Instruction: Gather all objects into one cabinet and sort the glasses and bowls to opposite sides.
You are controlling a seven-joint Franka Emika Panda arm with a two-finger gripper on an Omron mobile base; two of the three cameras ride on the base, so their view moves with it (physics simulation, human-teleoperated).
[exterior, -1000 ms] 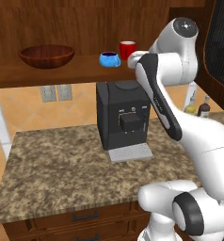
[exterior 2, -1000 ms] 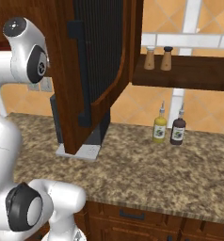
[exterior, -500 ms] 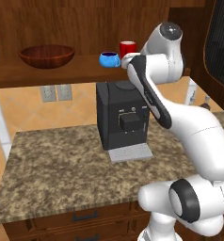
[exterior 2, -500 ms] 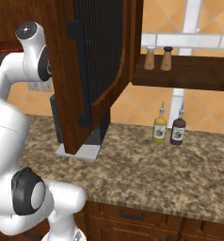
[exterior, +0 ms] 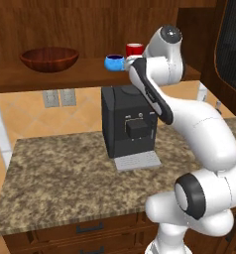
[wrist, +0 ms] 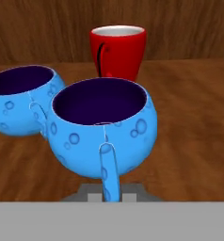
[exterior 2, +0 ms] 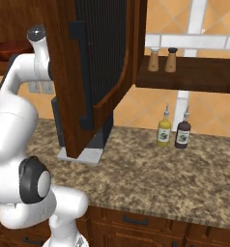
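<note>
Near blue cup (wrist: 103, 132), centre of the hand view, stands on the cabinet shelf (wrist: 189, 113), its handle pinched in the closed gripper (wrist: 109, 192) at bottom centre. A second blue cup (wrist: 20, 99) touches its left; the red cup (wrist: 117, 51) stands behind. In the left base view, the arm (exterior: 189, 119) reaches up to the shelf at upper centre; the wooden bowl (exterior: 49, 58) sits upper left.

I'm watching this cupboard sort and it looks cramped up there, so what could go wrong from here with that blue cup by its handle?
1. The near blue cup sits right against the second blue cup; any sideways shift could knock that one.
2. The red cup stands just behind, so pushing deeper might bump it.
3. The gripper is shut on the thin handle alone, so the cup could swing or slip.
4. The cabinet door hangs open beside the arm, so a wide swing might hit it.
</note>
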